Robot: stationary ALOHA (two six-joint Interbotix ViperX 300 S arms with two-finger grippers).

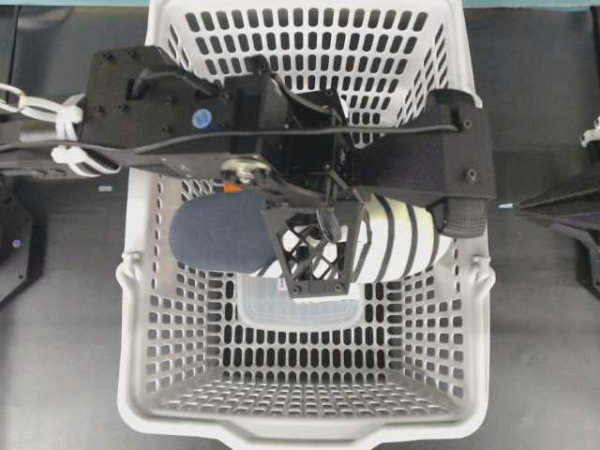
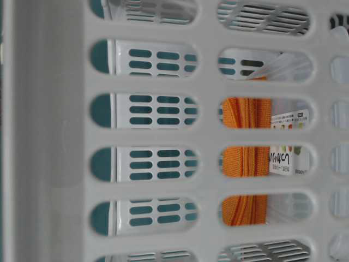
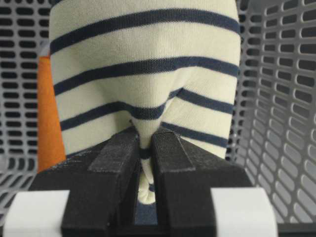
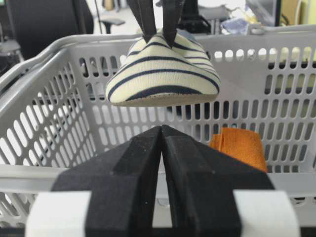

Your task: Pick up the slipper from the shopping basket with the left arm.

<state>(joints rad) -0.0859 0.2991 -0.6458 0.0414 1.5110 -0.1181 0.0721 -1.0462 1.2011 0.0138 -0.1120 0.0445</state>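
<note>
Slipper (image 3: 143,84) heel cut off in left wrist view — label (image 2: 288,144) print too small.

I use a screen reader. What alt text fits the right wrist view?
A cream fabric slipper with navy stripes hangs pinched by the left gripper above the light grey slotted plastic basket. A folded orange cloth lies inside; the shut right gripper fills the foreground.

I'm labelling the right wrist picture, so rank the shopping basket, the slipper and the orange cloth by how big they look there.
1. shopping basket, spans the frame.
2. slipper, hanging from the left gripper.
3. orange cloth, smallest; it lies partly behind the right gripper.
</note>
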